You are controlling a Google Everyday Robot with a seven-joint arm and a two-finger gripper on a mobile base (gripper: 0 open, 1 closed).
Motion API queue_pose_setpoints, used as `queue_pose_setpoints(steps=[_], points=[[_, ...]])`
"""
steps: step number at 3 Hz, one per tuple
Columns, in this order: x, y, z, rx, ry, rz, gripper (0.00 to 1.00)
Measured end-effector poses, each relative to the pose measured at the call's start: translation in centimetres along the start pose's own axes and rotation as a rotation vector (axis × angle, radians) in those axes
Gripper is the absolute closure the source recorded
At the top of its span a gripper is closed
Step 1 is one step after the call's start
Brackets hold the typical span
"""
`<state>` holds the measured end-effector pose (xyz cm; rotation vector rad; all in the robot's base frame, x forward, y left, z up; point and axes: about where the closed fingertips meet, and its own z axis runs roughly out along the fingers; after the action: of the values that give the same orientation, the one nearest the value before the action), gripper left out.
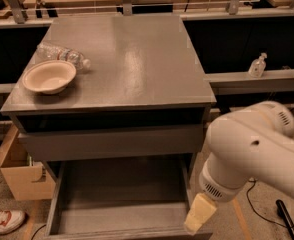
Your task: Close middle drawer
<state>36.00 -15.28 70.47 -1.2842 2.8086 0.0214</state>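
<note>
Middle drawer point(119, 211) stands wide open below the cabinet top point(137, 59), its box empty and its front edge at the bottom of the view. Gripper point(199, 214) hangs at the drawer's right front corner, just beside the side wall; contact unclear, and whether it is open or closed cannot be told. Bowl point(49, 76) and bottle point(62, 54) sit on top, left.

Jaws seemingly sit at right front corner of middle drawer point(118, 206).
</note>
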Motion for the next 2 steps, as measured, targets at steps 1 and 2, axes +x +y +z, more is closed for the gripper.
queue_pose_setpoints(steps=[1,2], points=[[0.7,1.7,6.2,-0.054,0.084,0.079,0.0],[1.3,3.0,11.2,-0.116,0.137,0.154,0.16]])
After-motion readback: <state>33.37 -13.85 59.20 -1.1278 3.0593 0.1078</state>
